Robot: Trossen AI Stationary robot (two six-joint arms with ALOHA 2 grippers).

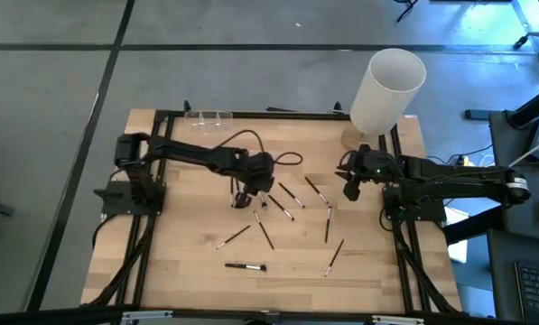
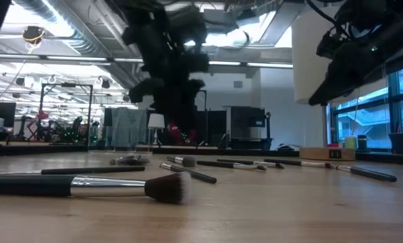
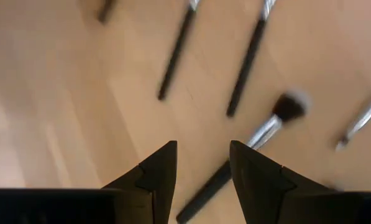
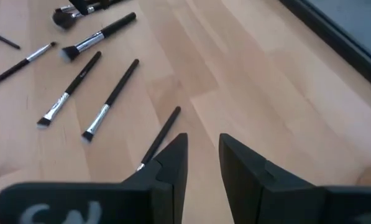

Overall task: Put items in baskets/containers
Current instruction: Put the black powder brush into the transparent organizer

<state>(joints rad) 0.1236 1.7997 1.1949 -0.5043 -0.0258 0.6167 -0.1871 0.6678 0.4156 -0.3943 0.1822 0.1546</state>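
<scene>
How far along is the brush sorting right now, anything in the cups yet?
Nothing looks done: the small clear plastic cups at the table's far edge appear empty. In hand: nothing; the left end effector hangs open above a dark-handled, silver-collared makeup brush, and the right end effector waits open near the tall white cylinder. Left: every thin scattered brush visible on the wooden table.

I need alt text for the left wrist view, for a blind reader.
The left gripper hangs open over the wooden table, holding nothing. A dark-handled makeup brush lies just beyond its fingers; two thinner brushes lie farther off.
</scene>
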